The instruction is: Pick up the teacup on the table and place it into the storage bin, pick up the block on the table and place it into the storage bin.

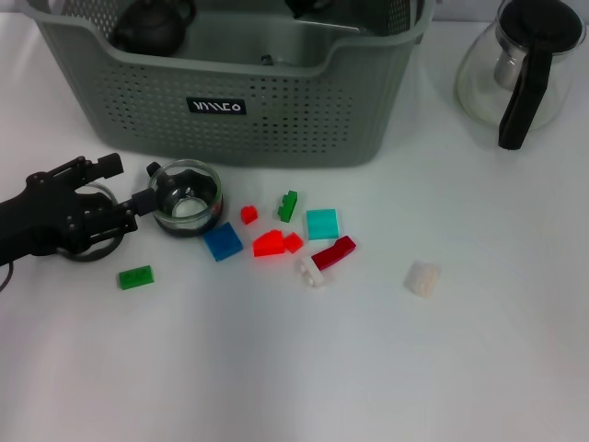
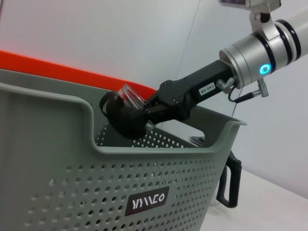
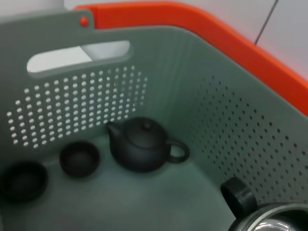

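Note:
A glass teacup (image 1: 187, 198) with a dark base stands on the table just in front of the storage bin (image 1: 276, 115). My left gripper (image 1: 127, 184) is open at the cup's left side, with its lower fingertip (image 1: 145, 201) close to the glass. Over the storage bin (image 2: 72, 159), my right gripper (image 2: 140, 114) is shut on a second glass teacup (image 2: 126, 108), which is tilted above the rim. Several blocks lie on the table: blue (image 1: 223, 241), red (image 1: 276, 243), teal (image 1: 322, 224), green (image 1: 288, 205).
Inside the bin sit a dark teapot (image 3: 142, 144) and two dark cups (image 3: 79, 158). A glass carafe (image 1: 520, 64) with a black handle stands at the far right. Another green block (image 1: 135, 276) and a pale block (image 1: 422, 277) lie nearer the front.

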Robot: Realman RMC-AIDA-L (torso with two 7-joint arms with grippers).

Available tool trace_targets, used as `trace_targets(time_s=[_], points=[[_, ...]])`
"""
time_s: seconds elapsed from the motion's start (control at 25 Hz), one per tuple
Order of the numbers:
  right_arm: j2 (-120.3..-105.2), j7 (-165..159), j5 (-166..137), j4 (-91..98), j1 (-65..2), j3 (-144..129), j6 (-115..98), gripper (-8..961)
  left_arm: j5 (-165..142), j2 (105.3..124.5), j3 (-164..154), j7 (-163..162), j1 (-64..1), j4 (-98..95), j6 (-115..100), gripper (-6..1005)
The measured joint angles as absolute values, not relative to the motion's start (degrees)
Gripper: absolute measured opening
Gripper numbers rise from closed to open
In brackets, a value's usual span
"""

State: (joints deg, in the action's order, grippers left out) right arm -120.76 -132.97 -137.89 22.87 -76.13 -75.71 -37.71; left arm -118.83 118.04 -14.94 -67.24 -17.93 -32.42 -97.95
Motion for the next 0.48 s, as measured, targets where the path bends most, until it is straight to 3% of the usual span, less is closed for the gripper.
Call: trace_targets(time_s=[0.48], points=[[-120.85, -132.75, -137.97, 22.37, -75.38, -77.29, -38.3, 56, -118.82, 118.04, -14.94, -67.23, -18.01, -32.43, -97.95, 840]])
